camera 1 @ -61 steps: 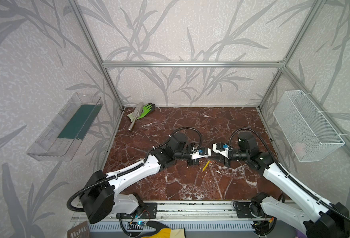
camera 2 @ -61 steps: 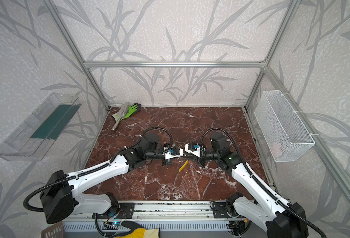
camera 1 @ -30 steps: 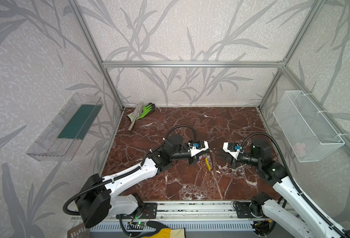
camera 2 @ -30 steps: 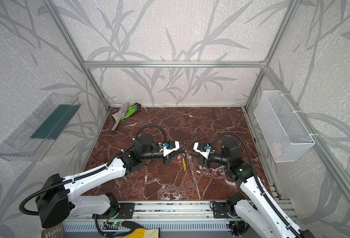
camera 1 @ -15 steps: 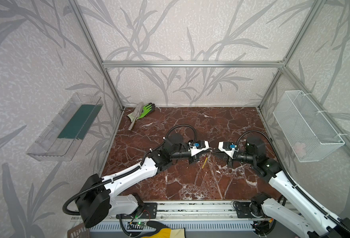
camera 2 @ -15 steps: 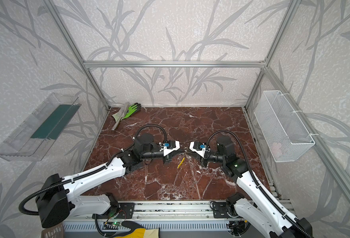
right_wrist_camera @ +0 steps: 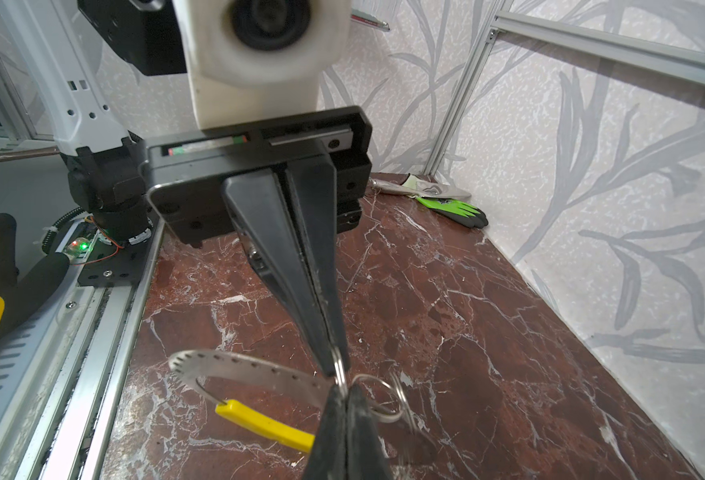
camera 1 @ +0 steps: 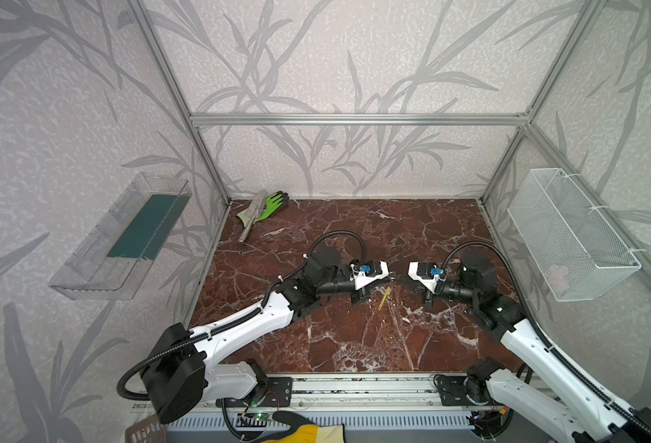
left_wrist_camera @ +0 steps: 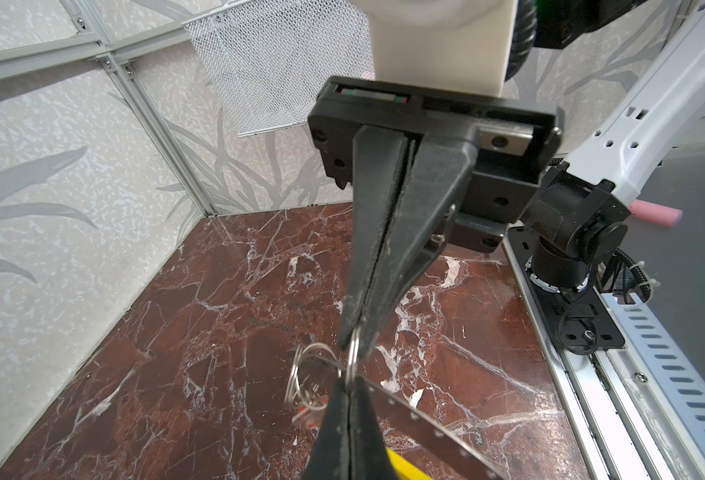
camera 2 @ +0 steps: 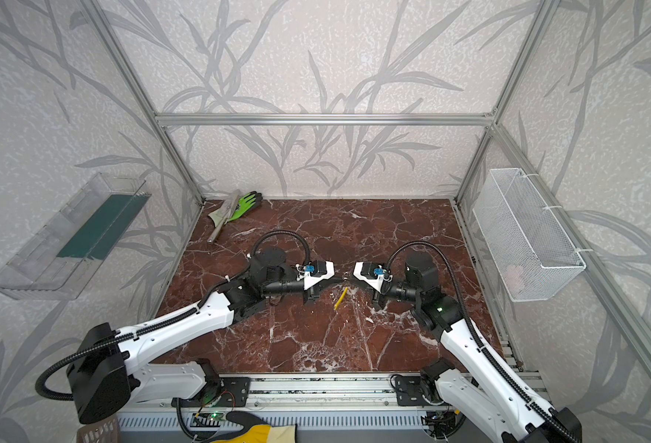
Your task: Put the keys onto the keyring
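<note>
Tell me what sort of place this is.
Most likely a robot test cell in a lab: a metal frame with wallpapered panels boxes in a marble-look tabletop, two arms are mounted on a rail along its front edge, and a wire basket hangs on a side wall.

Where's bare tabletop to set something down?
Free: far centre and right of the tabletop, behind both arms; the near strip between left arm, right arm and rail. Crowded: mid-table, where both jaws pinch the keyring; green glove and trowel fill the far left corner.
</note>
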Controlling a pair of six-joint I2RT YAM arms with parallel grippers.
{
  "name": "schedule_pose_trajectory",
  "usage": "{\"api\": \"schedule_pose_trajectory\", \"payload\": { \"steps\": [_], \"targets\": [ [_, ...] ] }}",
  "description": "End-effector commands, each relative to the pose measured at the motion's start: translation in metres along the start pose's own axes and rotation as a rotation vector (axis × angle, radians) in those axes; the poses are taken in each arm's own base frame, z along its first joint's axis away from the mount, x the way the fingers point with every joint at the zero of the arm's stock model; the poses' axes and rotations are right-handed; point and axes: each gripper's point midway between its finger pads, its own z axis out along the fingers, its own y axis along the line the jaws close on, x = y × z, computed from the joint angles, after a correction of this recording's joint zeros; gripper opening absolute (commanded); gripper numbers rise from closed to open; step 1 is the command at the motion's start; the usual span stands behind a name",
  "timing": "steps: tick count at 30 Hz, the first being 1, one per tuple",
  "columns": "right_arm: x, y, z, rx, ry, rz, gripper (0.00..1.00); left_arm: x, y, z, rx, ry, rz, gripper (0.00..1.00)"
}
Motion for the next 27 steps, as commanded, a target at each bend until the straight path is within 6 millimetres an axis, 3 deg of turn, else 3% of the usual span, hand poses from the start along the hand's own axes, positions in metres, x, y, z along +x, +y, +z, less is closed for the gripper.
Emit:
{"api": "schedule_pose_trajectory", "payload": {
  "steps": [1, 4, 6, 14, 27],
  "targets": [
    [-0.008, 0.002, -0.003, -0.003, -0.013, -0.016, 0.00, -0.012, 0.006, 0.001, -0.006, -0.013, 0.039, 0.01],
    [-0.002, 0.001, -0.008, 0.014, 0.060, -0.005, 0.00, -0.008, 0.014, -0.001, -0.053, 0.032, 0.069, 0.28],
    [0.004, 0.002, -0.012, 0.012, 0.125, 0.000, 0.00, -0.007, 0.020, -0.004, -0.084, 0.063, 0.098, 0.34],
    [0.014, -0.003, -0.024, 0.036, 0.306, 0.067, 0.00, -0.020, 0.018, -0.009, -0.063, 0.075, 0.159, 0.35],
    [0.012, -0.004, -0.019, 0.027, 0.437, 0.093, 0.00, -0.031, 0.004, 0.010, 0.004, 0.009, 0.133, 0.35]
  ]
}}
